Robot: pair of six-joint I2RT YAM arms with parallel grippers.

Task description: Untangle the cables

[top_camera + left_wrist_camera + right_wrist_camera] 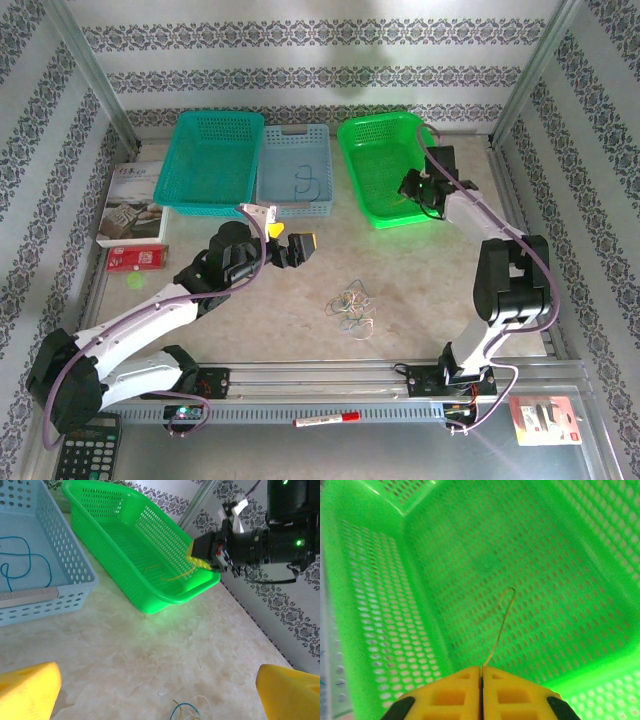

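Those cables point(352, 305) look feather-light and floppy, thin wires whose loose loops will snag one another, so I'd pinch a single strand at a free end rather than grab the clump. The bunch lies on the table point(250, 320) just below the centre of the overhead view, down and right of the left end effector point(290, 241), which hangs spread wide, near but apart. Upper right, the right end effector point(481, 670) is pinched on one yellow strand point(502, 624) dangling into the green basket point(350, 580).

no readable text, print on the book cover point(135, 205) too blurred
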